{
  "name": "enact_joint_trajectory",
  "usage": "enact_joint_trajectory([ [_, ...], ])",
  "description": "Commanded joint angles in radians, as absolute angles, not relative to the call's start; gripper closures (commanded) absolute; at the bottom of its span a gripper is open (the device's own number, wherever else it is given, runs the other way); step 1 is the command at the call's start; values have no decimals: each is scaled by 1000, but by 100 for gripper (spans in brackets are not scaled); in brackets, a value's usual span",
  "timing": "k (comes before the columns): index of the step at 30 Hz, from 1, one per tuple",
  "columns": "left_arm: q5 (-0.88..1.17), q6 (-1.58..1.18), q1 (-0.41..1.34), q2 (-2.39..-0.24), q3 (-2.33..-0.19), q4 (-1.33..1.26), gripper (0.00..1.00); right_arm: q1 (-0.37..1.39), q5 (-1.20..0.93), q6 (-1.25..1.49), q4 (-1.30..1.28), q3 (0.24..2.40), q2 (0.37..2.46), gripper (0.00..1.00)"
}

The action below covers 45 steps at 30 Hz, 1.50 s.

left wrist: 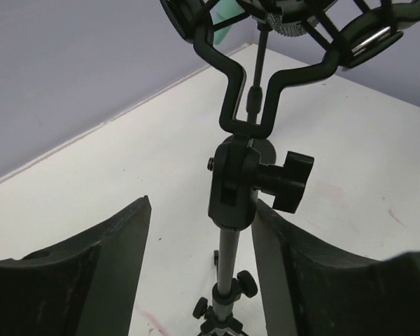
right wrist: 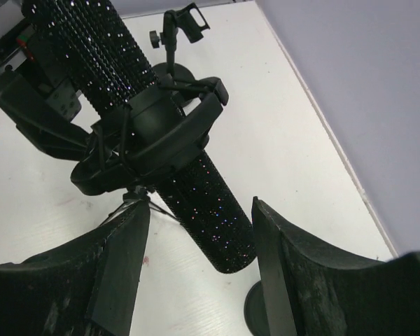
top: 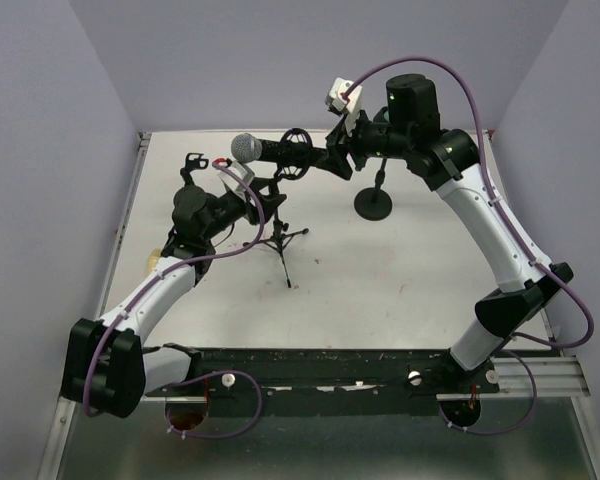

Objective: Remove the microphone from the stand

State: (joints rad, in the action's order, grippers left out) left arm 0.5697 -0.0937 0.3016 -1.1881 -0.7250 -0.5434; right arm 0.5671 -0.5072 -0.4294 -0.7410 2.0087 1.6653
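At twelve o'clock, our released right gripper [right wrist: 201,208] is straddling the glittery black cylindrical microphone [right wrist: 91,56] atop the black tripod stand [left wrist: 231,183], flanked by our released left gripper [left wrist: 200,206]; we are seeking square clamps.

top: high behind, whole table [top: 380,280] | wrists: close, both facing the stand [left wrist: 231,189]

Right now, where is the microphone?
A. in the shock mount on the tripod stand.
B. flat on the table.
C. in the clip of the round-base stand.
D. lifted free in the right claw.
A: the microphone sits through the shock mount atop the tripod stand, and the right claw is open around its tail.
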Motion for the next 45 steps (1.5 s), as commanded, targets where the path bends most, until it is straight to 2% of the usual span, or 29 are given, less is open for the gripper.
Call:
enact_joint_trajectory([
  [1,456,-5,304,-1069,-733,-343,30,563,-543,-417,-729,2080,1690,31],
  [8,474,40,295,-887,-736,-54,18,563,-593,-449,-719,2092,1666,31],
  [13,505,6,295,-781,-791,26,1,565,-669,-456,-641,2094,1658,28],
  [20,448,-113,276,-856,-942,-57,1,565,-721,-446,-519,2092,1680,20],
  [34,486,-242,268,-1003,-1066,-261,1,574,-762,-446,-528,2054,1700,20],
  [40,529,-256,268,-1040,-1107,-282,12,586,-781,-475,-546,2019,1690,20],
  [42,552,-253,267,-1042,-1111,-282,18,591,-781,-488,-555,2010,1687,20],
  [45,624,-244,264,-1040,-1120,-267,35,594,-781,-491,-554,1999,1686,20],
])
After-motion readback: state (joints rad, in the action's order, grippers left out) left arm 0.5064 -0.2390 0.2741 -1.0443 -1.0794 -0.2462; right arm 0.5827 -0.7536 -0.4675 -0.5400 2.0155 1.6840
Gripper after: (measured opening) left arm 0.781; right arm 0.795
